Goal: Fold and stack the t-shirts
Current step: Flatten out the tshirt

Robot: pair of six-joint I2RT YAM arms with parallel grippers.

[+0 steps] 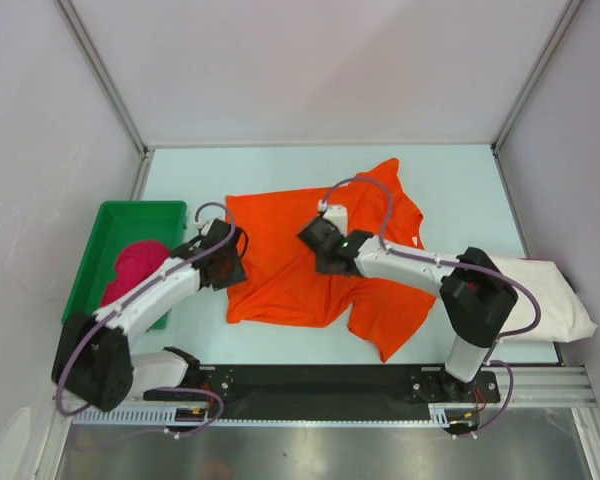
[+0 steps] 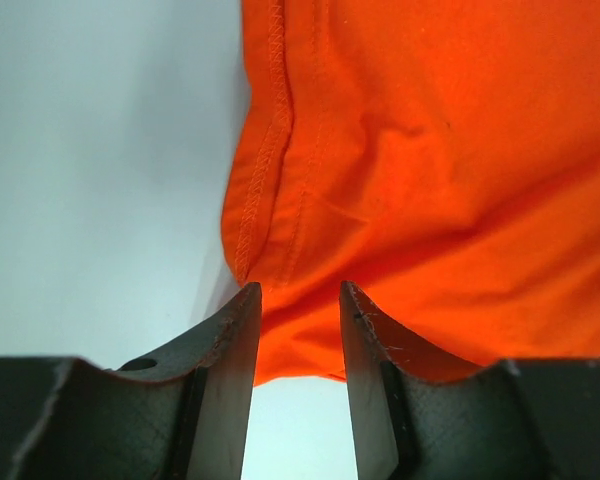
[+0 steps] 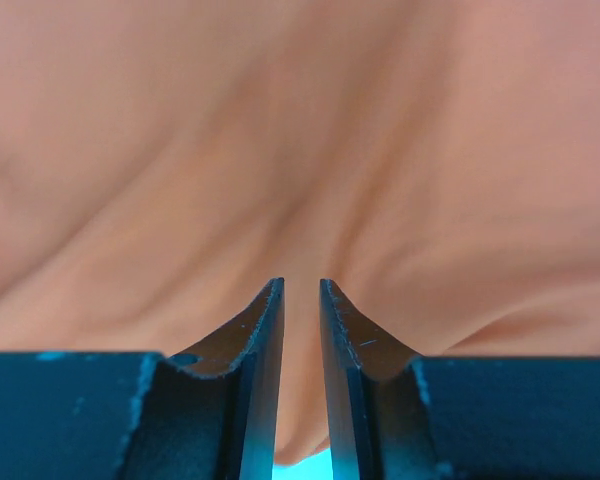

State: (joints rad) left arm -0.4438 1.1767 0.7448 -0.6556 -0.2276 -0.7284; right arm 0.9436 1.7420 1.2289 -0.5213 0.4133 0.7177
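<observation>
The bright orange t-shirt lies spread and rumpled in the middle of the table. My left gripper sits at the shirt's left edge. In the left wrist view its jaws stand open, with the stitched hem of the orange t-shirt just beyond the tips and nothing pinched. My right gripper hovers low over the shirt's middle. Its jaws are only a narrow gap apart, and orange cloth fills the view behind them. The magenta-pink t-shirt is bunched in the tray. The off-white t-shirt lies at the right edge.
A green plastic tray stands at the table's left side, close behind my left arm. Pale walls and metal frame posts enclose the table on three sides. The black base rail runs along the near edge.
</observation>
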